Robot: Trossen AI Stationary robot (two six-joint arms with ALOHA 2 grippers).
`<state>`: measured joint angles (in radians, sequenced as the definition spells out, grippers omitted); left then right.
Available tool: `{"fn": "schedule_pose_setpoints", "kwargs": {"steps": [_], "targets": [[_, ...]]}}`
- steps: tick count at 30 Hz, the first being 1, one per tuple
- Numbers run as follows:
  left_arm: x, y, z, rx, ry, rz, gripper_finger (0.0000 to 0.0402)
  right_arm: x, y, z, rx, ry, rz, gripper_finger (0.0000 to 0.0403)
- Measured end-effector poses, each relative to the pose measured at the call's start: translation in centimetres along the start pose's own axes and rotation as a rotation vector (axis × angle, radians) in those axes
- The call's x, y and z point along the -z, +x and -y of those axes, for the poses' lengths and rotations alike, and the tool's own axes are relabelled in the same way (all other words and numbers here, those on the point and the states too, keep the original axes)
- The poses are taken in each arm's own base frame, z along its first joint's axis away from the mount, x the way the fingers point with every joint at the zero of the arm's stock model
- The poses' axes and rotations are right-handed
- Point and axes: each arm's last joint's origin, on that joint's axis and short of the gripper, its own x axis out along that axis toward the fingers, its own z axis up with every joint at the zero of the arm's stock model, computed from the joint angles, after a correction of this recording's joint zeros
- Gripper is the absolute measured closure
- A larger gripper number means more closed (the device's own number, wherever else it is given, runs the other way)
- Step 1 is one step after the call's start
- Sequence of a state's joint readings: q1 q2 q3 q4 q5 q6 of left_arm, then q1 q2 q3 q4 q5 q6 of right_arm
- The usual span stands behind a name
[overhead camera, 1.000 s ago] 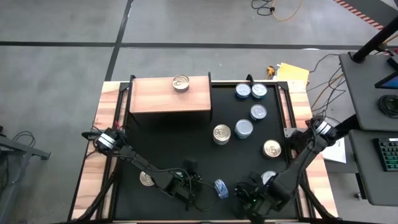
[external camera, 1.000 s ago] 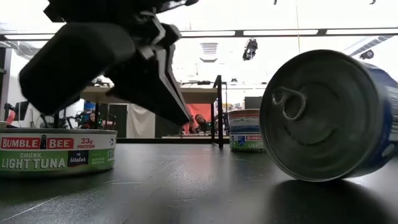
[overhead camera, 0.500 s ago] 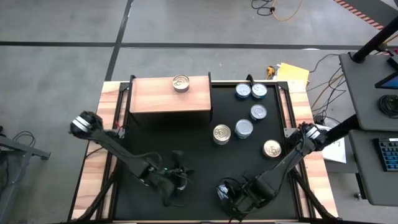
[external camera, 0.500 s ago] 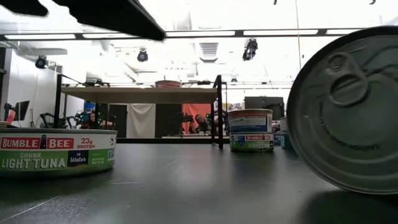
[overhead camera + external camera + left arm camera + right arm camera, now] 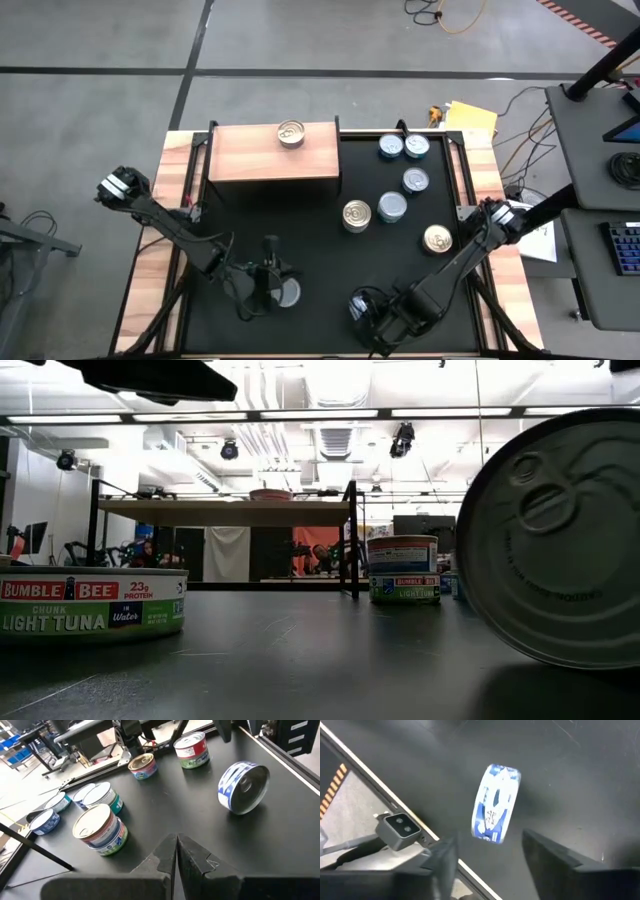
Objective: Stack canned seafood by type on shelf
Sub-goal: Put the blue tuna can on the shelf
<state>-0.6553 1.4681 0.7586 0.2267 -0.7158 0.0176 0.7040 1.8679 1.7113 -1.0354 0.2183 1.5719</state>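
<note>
A blue-and-white can (image 5: 496,802) stands on its rim near the mat's front edge, and also shows as the can (image 5: 243,787) in the right wrist view. My right gripper (image 5: 492,860) hovers over it, open, fingers either side and not touching. My left gripper (image 5: 176,851) is shut and empty, left of centre at the front (image 5: 271,252). A silver-topped can (image 5: 288,292) lies beside that wrist. One gold-topped can (image 5: 291,133) sits on the wooden shelf (image 5: 250,160). Several more cans (image 5: 392,207) stand on the right half of the mat.
The low view shows a Bumble Bee tuna can (image 5: 90,605) at left, a two-can stack (image 5: 403,570) farther back, and the tipped can (image 5: 560,540) looming at right. A small camera block (image 5: 400,827) sits at the mat's edge by the tipped can.
My left arm pulled back to the left, uncovering the silver-topped can. My right gripper moved left over the tipped blue can and opened.
</note>
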Motion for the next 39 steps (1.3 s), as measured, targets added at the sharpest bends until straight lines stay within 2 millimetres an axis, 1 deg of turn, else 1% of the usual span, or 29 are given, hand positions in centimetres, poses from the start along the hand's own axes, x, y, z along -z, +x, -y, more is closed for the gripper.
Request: {"fn": "schedule_pose_setpoints", "kwargs": {"steps": [3, 7, 10, 14, 18, 28, 36, 39], "targets": [[-0.4, 0.0, 0.0, 0.001, -0.001, 0.006, 0.0401, 0.1, 0.5, -0.1, 0.005, 0.000, 0.007, 0.0142], [-1.0, -0.1, 0.0, 0.002, 0.010, 0.025, 0.0401, 0.1, 1.1, -0.3, 0.002, 0.003, 0.010, 0.0097], [-1.3, -0.1, 0.0, 0.001, 0.010, 0.045, 0.0401, 0.2, 2.0, -0.3, 0.019, 0.001, 0.012, 0.0074], [-1.7, -0.1, 0.0, -0.001, 0.011, 0.072, 0.0401, 0.1, 3.0, -0.4, 0.044, 0.002, 0.017, 0.0056], [-1.8, -0.1, 0.0, -0.001, 0.011, 0.080, 0.0402, -0.1, 3.7, -0.4, 0.061, 0.004, 0.024, 0.0049], [-1.7, -0.1, 0.0, 0.000, 0.004, 0.080, 0.0401, -0.8, 4.7, -0.3, 0.087, -0.022, 0.028, 0.0059], [-1.7, -0.1, 0.0, 0.000, 0.004, 0.079, 0.0402, -0.5, 6.2, -0.4, 0.101, -0.025, 0.016, 0.0059], [-1.7, -0.1, 0.0, 0.000, 0.004, 0.079, 0.0401, -0.5, 6.3, -0.4, 0.110, -0.025, -0.001, 0.0065]]}}
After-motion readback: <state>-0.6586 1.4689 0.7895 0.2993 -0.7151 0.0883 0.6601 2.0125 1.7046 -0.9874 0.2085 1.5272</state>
